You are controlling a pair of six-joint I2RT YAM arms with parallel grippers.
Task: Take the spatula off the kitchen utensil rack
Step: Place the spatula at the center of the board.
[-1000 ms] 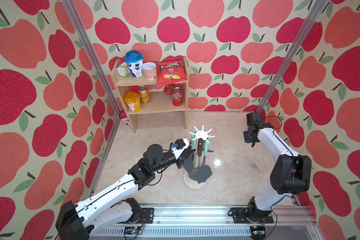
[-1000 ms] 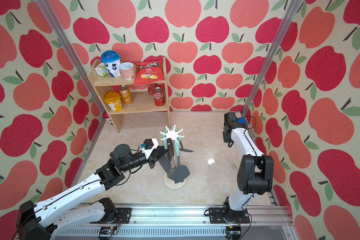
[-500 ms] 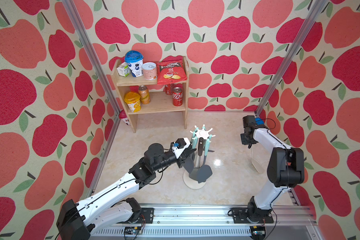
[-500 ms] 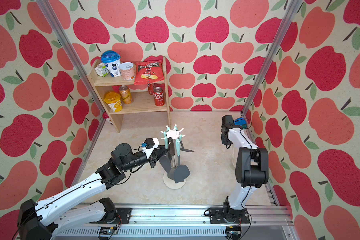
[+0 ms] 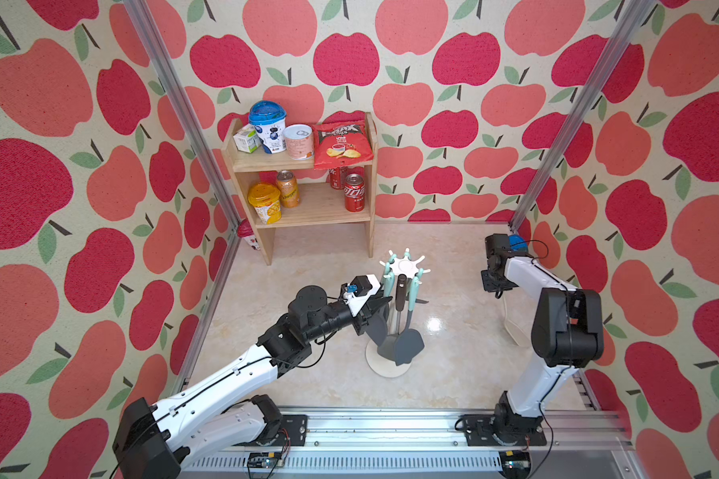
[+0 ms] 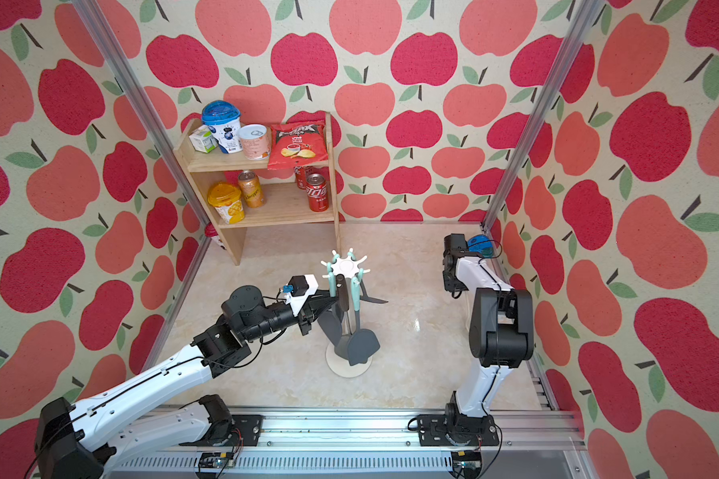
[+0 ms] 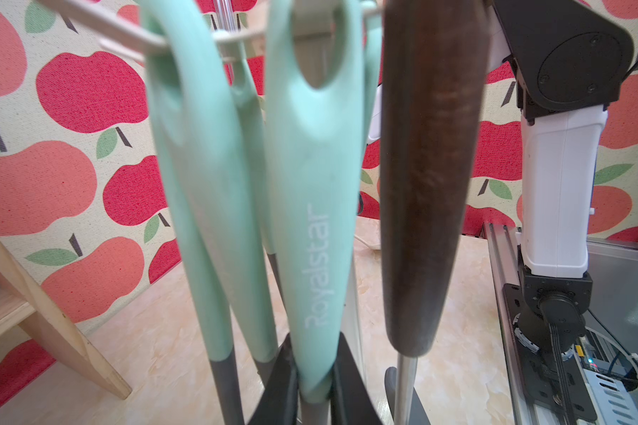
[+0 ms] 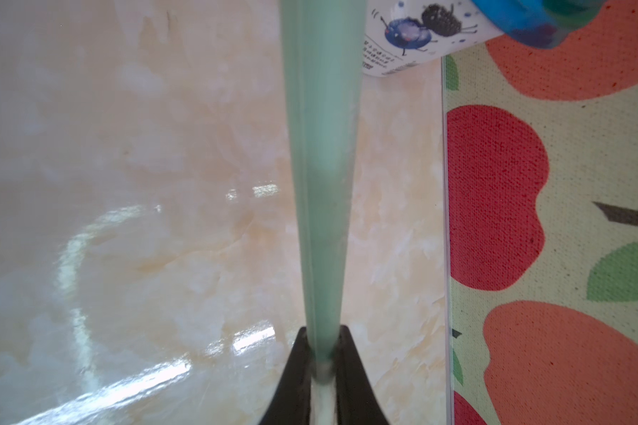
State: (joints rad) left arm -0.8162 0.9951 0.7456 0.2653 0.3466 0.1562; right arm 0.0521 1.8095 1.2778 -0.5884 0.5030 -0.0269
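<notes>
– While the rack (image 5: 403, 266) stands mid-floor in both top views, where does the left gripper (image 5: 382, 304) sit?
– Right against it, among the hanging handles. The spatula (image 5: 375, 328) is off the rack, in the right gripper, its pale blade low. The right gripper (image 5: 490, 286) is well apart, by the side wall (image 5: 640, 249). The shelf (image 5: 320, 207) stands at the back.
– And the left wrist view?
– Black fingers (image 7: 280, 386) are closed on another utensil (image 7: 312, 220), at the lower end of its mint handle. The handle's loop sits over a prong (image 7: 126, 36). A dark wooden handle (image 7: 424, 184) hangs just beside it.
– What does the right wrist view give?
– The right gripper (image 8: 323, 371) is clamped on a green handle (image 8: 321, 184) above the marble floor (image 8: 126, 184), near the wall. The handle's far end runs out of frame, but it belongs to the spatula.
</notes>
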